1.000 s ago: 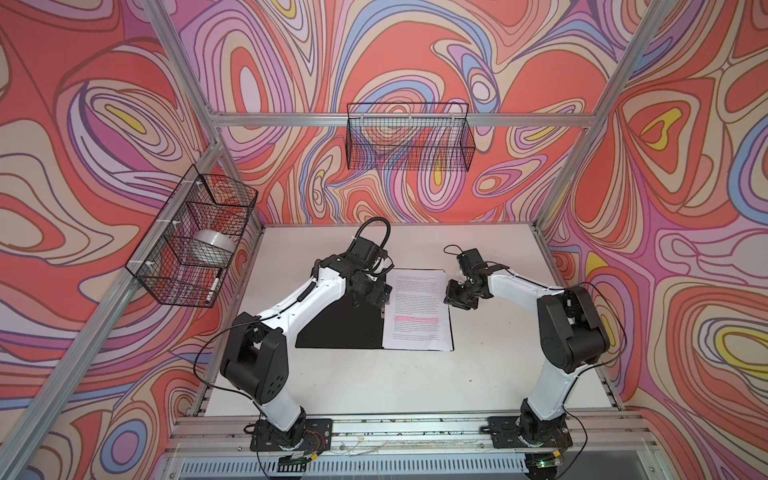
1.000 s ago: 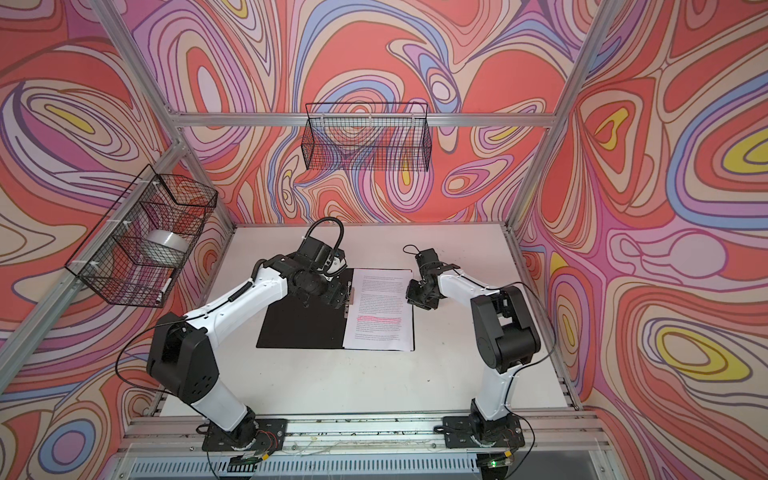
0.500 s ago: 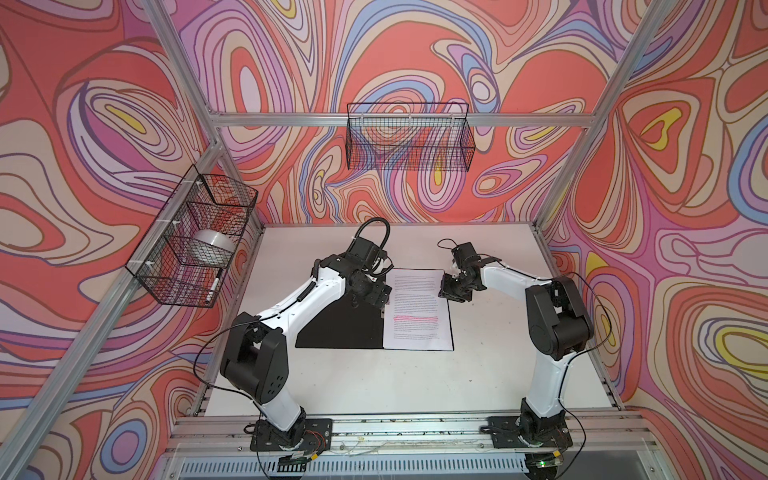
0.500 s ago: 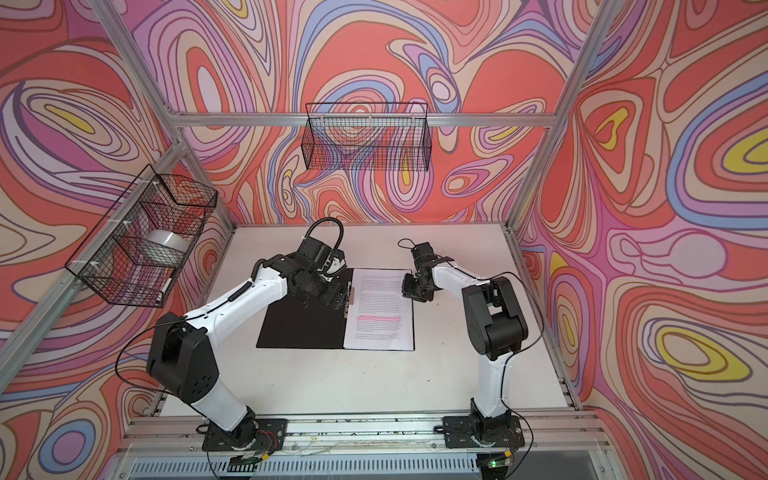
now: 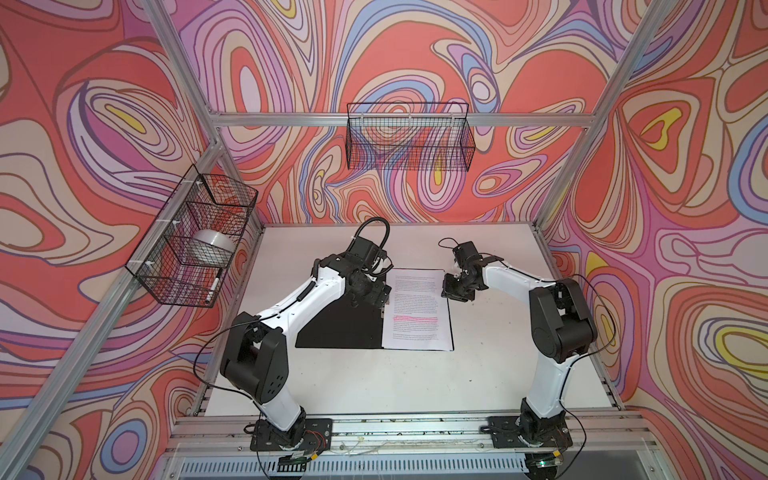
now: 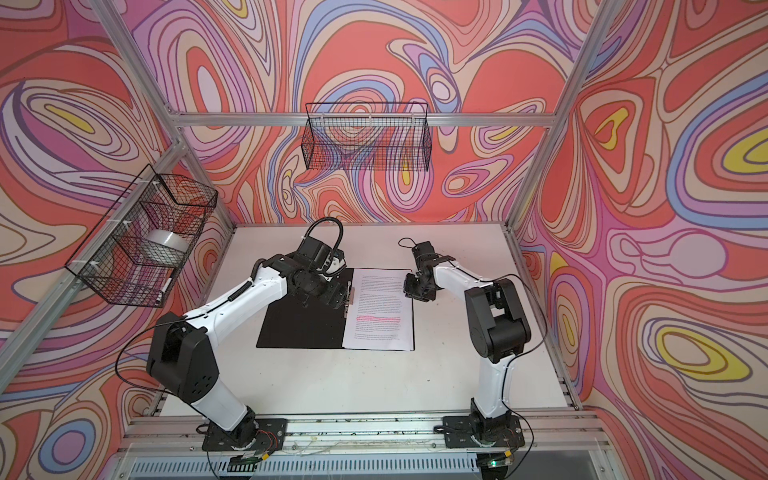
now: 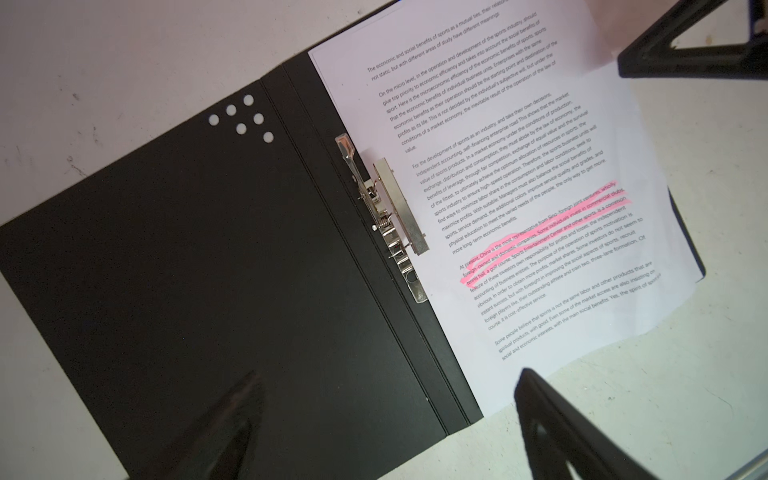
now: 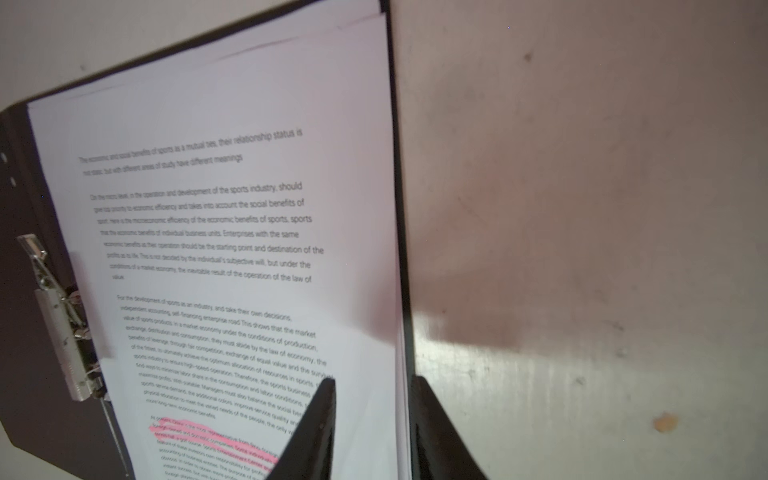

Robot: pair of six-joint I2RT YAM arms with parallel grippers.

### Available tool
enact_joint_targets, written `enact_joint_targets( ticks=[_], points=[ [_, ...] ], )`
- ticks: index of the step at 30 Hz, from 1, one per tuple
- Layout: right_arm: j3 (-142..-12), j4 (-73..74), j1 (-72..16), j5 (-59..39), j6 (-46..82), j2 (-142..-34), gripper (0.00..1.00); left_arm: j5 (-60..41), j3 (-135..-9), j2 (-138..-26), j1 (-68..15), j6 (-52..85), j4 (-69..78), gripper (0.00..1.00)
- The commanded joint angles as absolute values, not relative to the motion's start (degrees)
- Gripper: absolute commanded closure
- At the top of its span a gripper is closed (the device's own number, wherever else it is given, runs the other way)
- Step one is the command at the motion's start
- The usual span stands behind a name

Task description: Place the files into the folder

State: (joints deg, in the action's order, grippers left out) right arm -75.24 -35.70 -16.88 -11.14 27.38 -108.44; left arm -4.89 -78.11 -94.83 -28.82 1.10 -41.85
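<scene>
Nearest me, at 6 o'clock, the files lie face up on the 3 o'clock half of the open folder, which rests flat on the table. No black margin shows along their near edge, so I judge they sit flush with it or slightly over, and a cover folded shut could crease that edge. Past the pink band, the metal clip overlaps the sheets' spine edge. I cannot tell whether its bar presses on them or stands lifted; if lifted, any nudge could slide the stack out. My left claw hangs spread wide over the spine, at about 10 o'clock from the sheets, holding nothing. Coming down carelessly, it could catch the clip's lever or drag the black cover sideways. Farther on, at about 2 o'clock, my right claw straddles the outer edge of the sheets. Its fingers stand a narrow gap apart and pinch nothing that I can see. A push toward 9 o'clock could buckle such thin paper, or shift only the top sheet. The far edges, at 12 o'clock, already look slightly staggered.
</scene>
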Motion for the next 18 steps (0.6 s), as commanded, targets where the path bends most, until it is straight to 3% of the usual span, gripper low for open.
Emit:
enact_joint_targets(
  ticks=[1, 6, 13, 18],
  points=[
    [-76.9, -37.4, -16.6, -9.0, 26.1, -104.2, 0.69, -4.0, -80.6, -95.5, -28.4, 0.6, -42.4, 0.06],
    [-72.8, -36.1, -16.6, -12.4, 26.9, -96.6, 0.73, -4.9, -83.5, -100.3, -28.4, 2.4, -42.5, 0.06],
    [-59.6, -33.2, -17.1, -26.5, 30.0, -84.0, 0.79, -10.5, -85.7, -108.4, -27.4, 8.4, -38.2, 0.06],
    [-51.0, -34.1, -17.7, -26.5, 33.9, -73.3, 0.80, -13.0, -85.3, -111.7, -27.1, 8.3, -33.2, 0.07]
  ],
)
